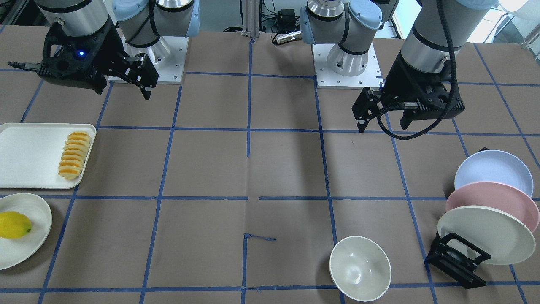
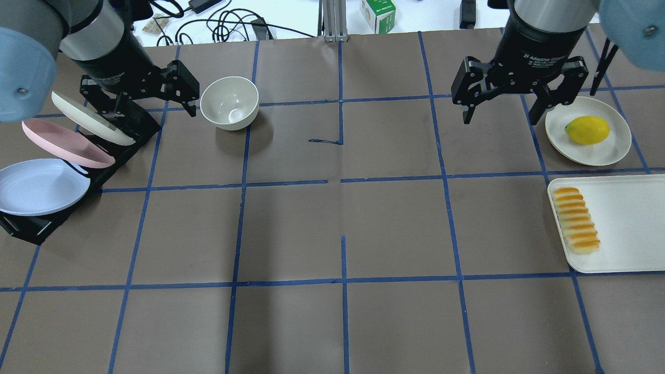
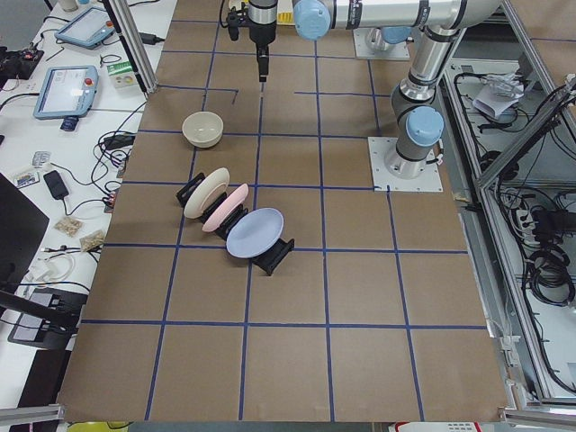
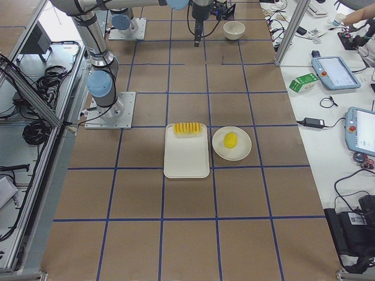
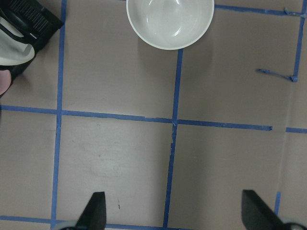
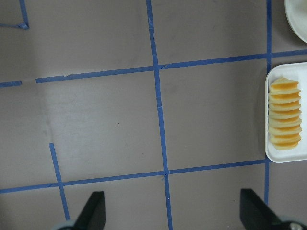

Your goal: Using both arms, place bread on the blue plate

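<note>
The bread (image 2: 575, 221) is lying on a white tray (image 2: 623, 228) at the right edge of the overhead view, lined up along the tray's left rim, slices packed in a row. The right tool (image 2: 500, 118) is hanging above the table (image 2: 343, 218) in the upper right of that view, well apart from the bread and further up the frame. Its two fingers are spread wide and gripping nothing. Just to its right, a white plate (image 2: 610, 150) is carrying a lemon (image 2: 587, 130), sitting just above the tray in the frame.

The blue plate (image 2: 39, 186) is leaning in a black rack (image 2: 31, 228) at the far left edge, lowest in the frame of three tilted plates. A pink plate (image 2: 65, 143) and a cream plate (image 2: 91, 118) are standing in the rack behind it. The left tool (image 1: 382, 126) is hovering in the upper left of the overhead view, overlapping the cream plate's end of the rack, well apart from the bread. Its fingers are also spread wide with nothing between them. A cream bowl (image 2: 229, 102) is sitting just right of it. Brown table marked with blue tape lines is stretching between the tray and the rack.
</note>
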